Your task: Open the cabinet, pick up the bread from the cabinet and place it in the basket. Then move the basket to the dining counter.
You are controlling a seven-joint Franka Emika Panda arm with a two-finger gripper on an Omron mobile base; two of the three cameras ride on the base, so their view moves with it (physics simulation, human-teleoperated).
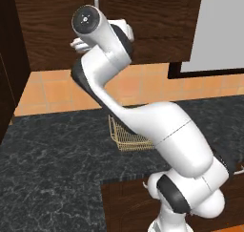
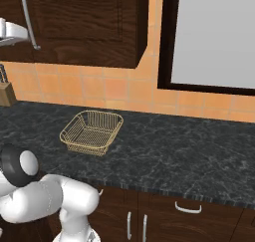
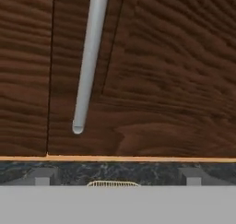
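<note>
Claw [image 3: 117, 180]: wide apart; in the hand view its two grey tips stand at the far left and right of the bottom edge, with nothing between them.
Fingers [image 3: 42, 177]: blurred and only their tops show, so I cannot tell whether they touch anything; they appear free.
Hand: raised to the cabinet front, facing the door close up; in the left base view the arm [image 1: 143, 121] reaches up and hides most of the hand.
Cabinet [image 2: 84, 24]: dark wood wall unit above the counter, doors shut.
Handle [image 3: 88, 61]: long silver bar, upright on the door, just ahead of the claw and a little left of centre in the hand view; its rounded lower end hangs above the door's bottom edge.
Basket [image 2: 92, 131]: yellow wire, upright on the black counter [image 2: 189, 156] below the cabinet, holding nothing; its rim peeks up at the bottom of the hand view.
Knife block [image 2: 6, 92]: at the left edge of the right base view, against the orange tiled wall.
Window [image 2: 214, 37]: pale pane in a dark frame, right of the cabinet.
</note>
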